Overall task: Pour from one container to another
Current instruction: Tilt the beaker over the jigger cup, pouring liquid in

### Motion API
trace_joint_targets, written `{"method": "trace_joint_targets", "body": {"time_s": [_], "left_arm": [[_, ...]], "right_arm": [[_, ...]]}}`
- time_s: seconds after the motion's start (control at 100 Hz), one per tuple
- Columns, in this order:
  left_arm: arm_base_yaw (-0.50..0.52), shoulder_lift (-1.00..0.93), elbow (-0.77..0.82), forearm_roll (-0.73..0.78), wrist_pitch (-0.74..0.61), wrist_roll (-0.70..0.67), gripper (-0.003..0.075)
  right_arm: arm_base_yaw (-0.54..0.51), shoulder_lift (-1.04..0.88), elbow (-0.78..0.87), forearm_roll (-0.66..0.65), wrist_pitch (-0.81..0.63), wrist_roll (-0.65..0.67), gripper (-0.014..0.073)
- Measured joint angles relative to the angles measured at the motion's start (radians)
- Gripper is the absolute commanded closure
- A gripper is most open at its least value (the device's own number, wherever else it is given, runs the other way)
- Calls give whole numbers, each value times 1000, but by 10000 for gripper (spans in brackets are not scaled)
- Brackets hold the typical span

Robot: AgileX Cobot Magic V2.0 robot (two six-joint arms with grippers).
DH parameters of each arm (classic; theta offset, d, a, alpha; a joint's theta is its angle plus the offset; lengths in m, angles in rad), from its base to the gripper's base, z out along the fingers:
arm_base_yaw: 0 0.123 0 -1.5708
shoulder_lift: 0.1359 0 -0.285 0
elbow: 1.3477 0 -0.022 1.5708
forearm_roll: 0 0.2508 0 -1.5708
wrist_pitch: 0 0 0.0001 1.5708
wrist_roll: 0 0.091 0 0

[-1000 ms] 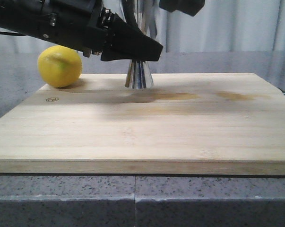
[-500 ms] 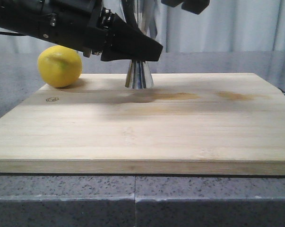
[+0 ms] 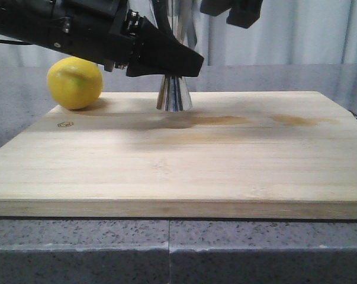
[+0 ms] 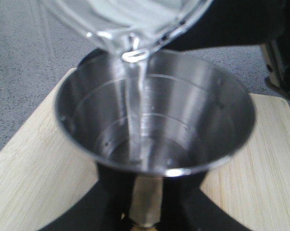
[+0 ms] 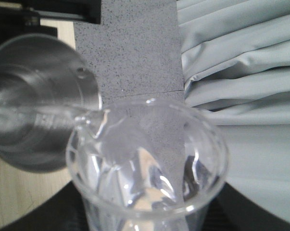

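Observation:
The steel jigger stands on the wooden board at the back, and my left gripper is shut on its narrow waist. Seen from the left wrist, the jigger's open cup fills the picture, with black fingers on either side of its stem. The clear glass beaker is tilted over it, and a thin stream of clear liquid runs from its lip into the cup. My right gripper is shut on the beaker, whose lip hangs over the jigger. In the front view the right gripper sits at the top edge.
A yellow lemon rests at the board's back left corner. The board lies on a grey speckled counter. Pale curtains hang behind. The left arm reaches in from the upper left.
The right gripper at the top of the front view has shifted slightly. The left arm, the jigger and the lemon have not moved.

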Motion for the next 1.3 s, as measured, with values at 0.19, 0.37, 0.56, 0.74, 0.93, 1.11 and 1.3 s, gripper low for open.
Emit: {"method": "trace_joint_targets", "body": {"time_s": [0.19, 0.37, 0.56, 0.74, 0.93, 1.11, 1.3], "left_arm": [[0, 0, 0, 0, 0, 0, 627], [0, 0, 0, 0, 0, 0, 627], [0, 0, 0, 0, 0, 0, 627], [0, 0, 0, 0, 0, 0, 627], [0, 0, 0, 0, 0, 0, 627], [0, 0, 0, 0, 0, 0, 627], [0, 0, 0, 0, 0, 0, 627]], "right_arm": [[0, 0, 0, -31, -2, 0, 314], [0, 0, 0, -37, -6, 0, 314], [0, 0, 0, -63, -16, 0, 314], [0, 0, 0, -85, -20, 0, 314], [0, 0, 0, -115, -23, 0, 314], [0, 0, 0, -132, -31, 0, 314], [0, 0, 0, -160, -51, 0, 314]]}}
